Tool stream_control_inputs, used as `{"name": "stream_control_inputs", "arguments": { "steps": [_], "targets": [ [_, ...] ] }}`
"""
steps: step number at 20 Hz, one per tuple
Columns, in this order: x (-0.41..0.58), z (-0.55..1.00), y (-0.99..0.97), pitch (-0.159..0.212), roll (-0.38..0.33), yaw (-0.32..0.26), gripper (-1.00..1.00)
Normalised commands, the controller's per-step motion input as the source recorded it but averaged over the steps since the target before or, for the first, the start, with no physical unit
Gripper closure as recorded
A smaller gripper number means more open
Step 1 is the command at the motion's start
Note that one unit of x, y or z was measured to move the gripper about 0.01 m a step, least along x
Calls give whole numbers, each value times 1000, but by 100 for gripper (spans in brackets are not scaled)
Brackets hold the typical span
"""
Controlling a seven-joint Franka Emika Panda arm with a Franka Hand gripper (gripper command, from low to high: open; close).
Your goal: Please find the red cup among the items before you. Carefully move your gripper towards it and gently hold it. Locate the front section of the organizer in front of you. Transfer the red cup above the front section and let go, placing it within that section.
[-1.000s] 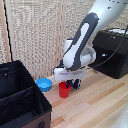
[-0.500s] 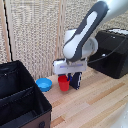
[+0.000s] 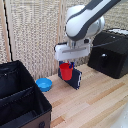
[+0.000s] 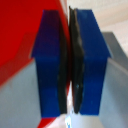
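The red cup (image 3: pixel 65 71) hangs in the air above the wooden table, and my gripper (image 3: pixel 67 64) is shut on its rim from above. In the wrist view the two blue fingers (image 4: pixel 50 65) stand almost together, pinching the cup's thin wall, with the red cup (image 4: pixel 20 35) filling one side. The black fabric organizer (image 3: pixel 10 80) sits at the exterior view's lower left, well apart from the cup. Its front section (image 3: pixel 46 114) is the nearer compartment, with a small black tag (image 3: pixel 41 123) on its outer wall.
A shallow blue bowl (image 3: pixel 44 84) rests on the table between the organizer and the cup. A dark blue boxy object (image 3: pixel 76 80) stands just beneath and beside the cup. A hard black appliance (image 3: pixel 111 56) occupies the exterior view's right. A woven screen backs the scene.
The cup was down at the table with the gripper lowered on it. It has risen steadily with the gripper and now hangs off the surface.
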Motion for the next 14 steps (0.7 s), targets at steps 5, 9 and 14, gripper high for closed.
{"name": "stream_control_inputs", "arguments": {
  "steps": [5, 9, 14],
  "targets": [
    [67, 809, 665, 139, 3, 90, 100],
    [37, 775, 742, 123, 13, 62, 100],
    [0, 560, 890, 44, 16, 7, 100]
  ]
}}
